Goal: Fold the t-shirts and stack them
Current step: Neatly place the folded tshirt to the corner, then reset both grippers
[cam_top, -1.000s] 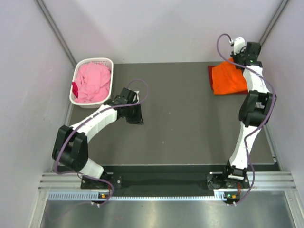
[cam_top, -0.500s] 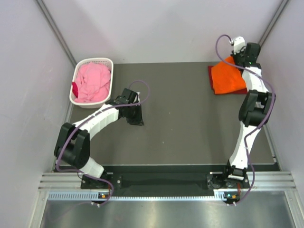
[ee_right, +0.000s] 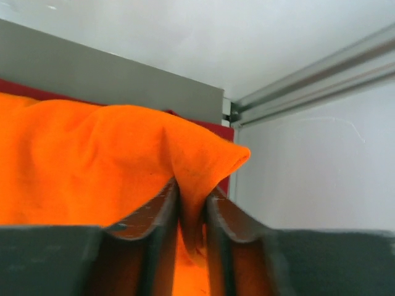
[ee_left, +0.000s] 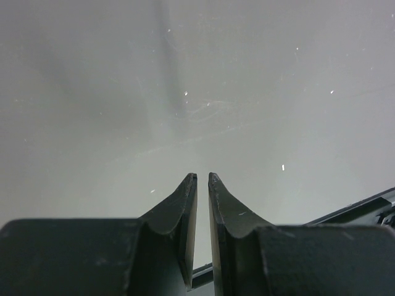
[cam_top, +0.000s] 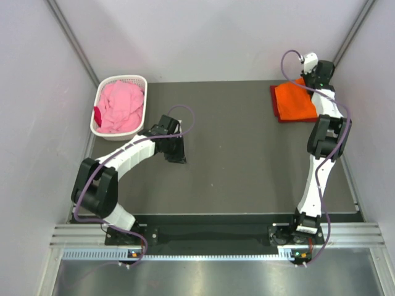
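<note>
The folded orange t-shirt (cam_top: 295, 103) lies at the table's back right on a dark red t-shirt (cam_top: 273, 105) that shows only as a rim round it. My right gripper (cam_top: 308, 78) hovers at its far right corner, shut on a raised fold of the orange t-shirt (ee_right: 80, 160); the cloth fills the gap at my right gripper (ee_right: 194, 187). A red strip (ee_right: 226, 131) peeks out behind. The pink t-shirt (cam_top: 120, 105) is heaped in the white basket (cam_top: 103, 86). My left gripper (cam_top: 177, 148) rests low over bare table at mid left, shut on nothing (ee_left: 202, 177).
The basket stands at the back left, with a bit of dark red cloth (cam_top: 97, 115) at its near left side. An aluminium frame post (ee_right: 308, 80) and the white right wall (ee_right: 315, 179) stand close beside the right gripper. The dark mat (cam_top: 234, 160) lies between the arms.
The right wrist has drawn slightly left and toward the front, sinking, with the orange corner pinched. The left arm has barely shifted.
</note>
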Motion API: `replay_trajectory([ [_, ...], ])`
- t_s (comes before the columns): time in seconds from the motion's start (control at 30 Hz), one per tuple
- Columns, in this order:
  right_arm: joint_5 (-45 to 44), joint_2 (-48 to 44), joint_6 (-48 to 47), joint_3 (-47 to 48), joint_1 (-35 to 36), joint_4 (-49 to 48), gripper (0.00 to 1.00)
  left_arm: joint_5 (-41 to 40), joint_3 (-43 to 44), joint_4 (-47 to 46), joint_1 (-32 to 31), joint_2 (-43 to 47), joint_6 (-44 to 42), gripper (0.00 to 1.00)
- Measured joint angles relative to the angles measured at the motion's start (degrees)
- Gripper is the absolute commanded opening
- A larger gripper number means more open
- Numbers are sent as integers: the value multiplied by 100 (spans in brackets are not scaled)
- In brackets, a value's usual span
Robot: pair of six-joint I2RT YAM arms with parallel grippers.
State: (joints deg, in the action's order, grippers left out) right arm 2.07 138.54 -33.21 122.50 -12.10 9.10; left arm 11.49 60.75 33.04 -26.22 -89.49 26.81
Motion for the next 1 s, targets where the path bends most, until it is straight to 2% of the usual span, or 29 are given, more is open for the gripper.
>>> replay_trajectory([
  [0.03,-48,26,24,7,-9,-4,28,-2,0,2,0,-7,0,19],
  [0.07,-120,44,50,17,-17,-35,39,0,0,4,0,-9,0,19],
  [0.13,-247,55,164,20,-24,-98,53,2,0,0,0,-9,0,19],
  [0.2,-404,55,269,26,-24,-170,61,9,0,4,0,-9,0,19],
  [0.33,-824,37,601,17,-11,-256,62,28,0,4,0,13,0,20],
  [0.47,-1095,-199,1058,-216,37,-162,52,35,0,7,0,175,2,20],
  [0.5,-1121,-332,1215,-306,48,-87,40,57,2,7,0,245,2,20],
  [0.6,-1038,-846,1742,-763,98,37,19,111,74,17,0,435,4,20],
  [0.63,-964,-1029,1912,-951,111,50,16,118,116,17,0,479,7,20],
  [0.7,-761,-1445,2291,-1329,153,184,13,136,190,-2,0,575,11,20],
  [0.83,-251,-2039,2940,-1875,221,459,12,245,245,-15,4,697,59,20],
  [1.0,236,-2267,3480,-2420,267,684,13,470,286,-37,4,697,210,20],
])
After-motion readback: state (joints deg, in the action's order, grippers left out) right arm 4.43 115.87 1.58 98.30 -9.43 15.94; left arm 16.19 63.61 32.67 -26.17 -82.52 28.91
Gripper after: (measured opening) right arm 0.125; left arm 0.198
